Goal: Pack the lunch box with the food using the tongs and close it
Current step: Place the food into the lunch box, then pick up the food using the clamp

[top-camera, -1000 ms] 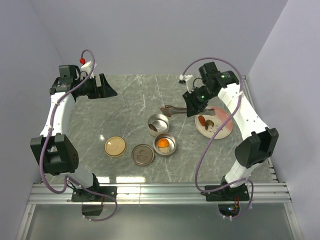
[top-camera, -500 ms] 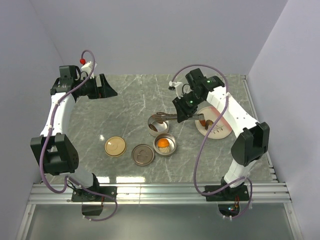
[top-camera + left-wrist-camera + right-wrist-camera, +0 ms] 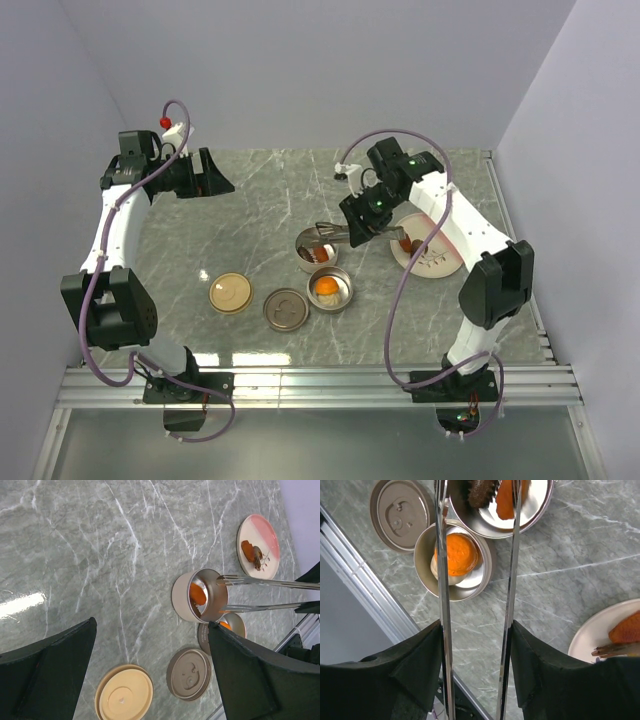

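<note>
My right gripper is half open around the thin silver tongs, whose two arms stand spread apart. Their tips reach over the far tin of the lunch box, which holds an orange-red piece and a dark brown piece. The near tin holds an orange chunk on a pale round piece. More food lies on the pink plate. My left gripper hangs open and empty at the far left.
A tan lid and a brown lid lie flat on the marble table, left of the near tin. The plate sits to the right of both tins. A metal rail runs along the table's near edge.
My right arm has swung left from the plate to the far tin with the tongs. The tongs' arms have spread apart, and an orange-red piece now lies in that tin.
</note>
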